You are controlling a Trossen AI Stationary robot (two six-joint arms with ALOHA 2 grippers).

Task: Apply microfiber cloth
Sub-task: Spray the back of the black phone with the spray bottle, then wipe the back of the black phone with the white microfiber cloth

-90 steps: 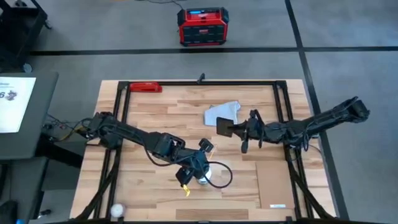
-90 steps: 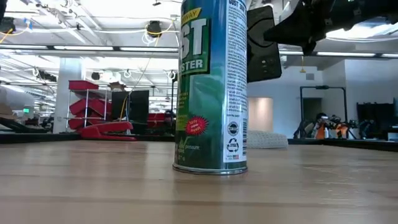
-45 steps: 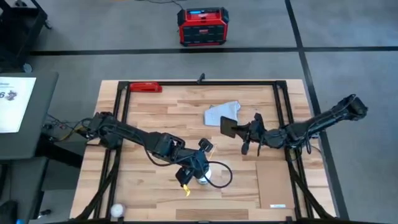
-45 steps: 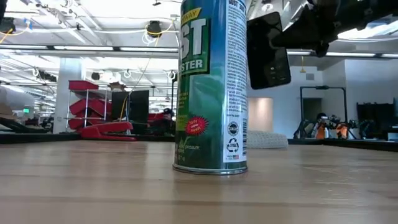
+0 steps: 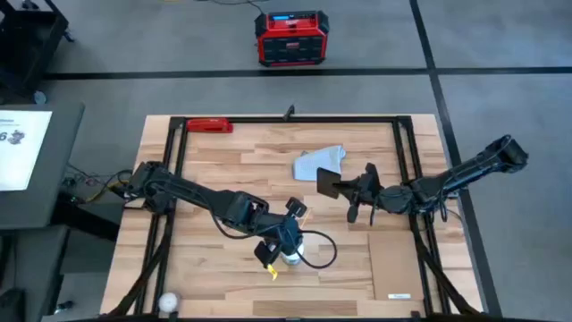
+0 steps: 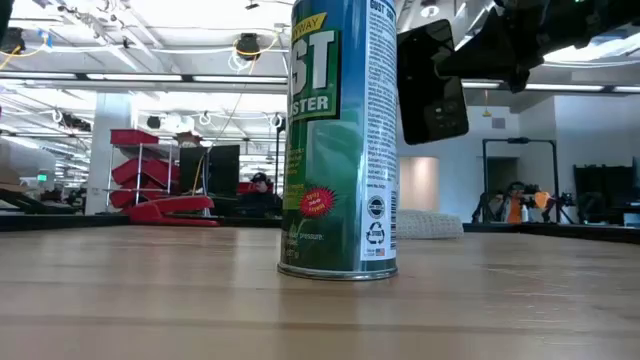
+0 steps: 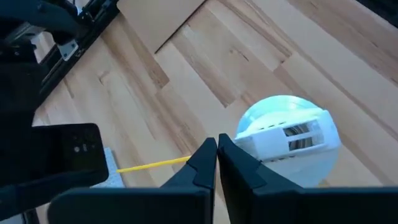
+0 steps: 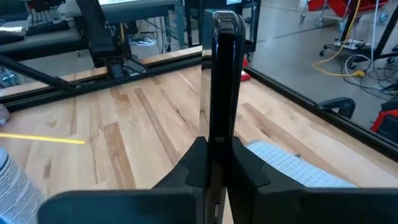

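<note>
Overhead, the microfiber cloth [image 5: 320, 163] lies on the table's far middle, just beyond the right gripper [image 5: 345, 188], which clamps a black phone [image 5: 327, 183]. Low down, the phone hangs above the wood beside a green duster can [image 6: 340, 140]. Wrist-side, the left gripper [image 7: 216, 155] is closed, empty, beside the can's cap.

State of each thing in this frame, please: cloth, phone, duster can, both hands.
microfiber cloth: folded on the table, untouched
black phone: held edge-on above the table
duster can: upright on the table
right hand: shut on the phone
left hand: shut, beside the can's top
</note>
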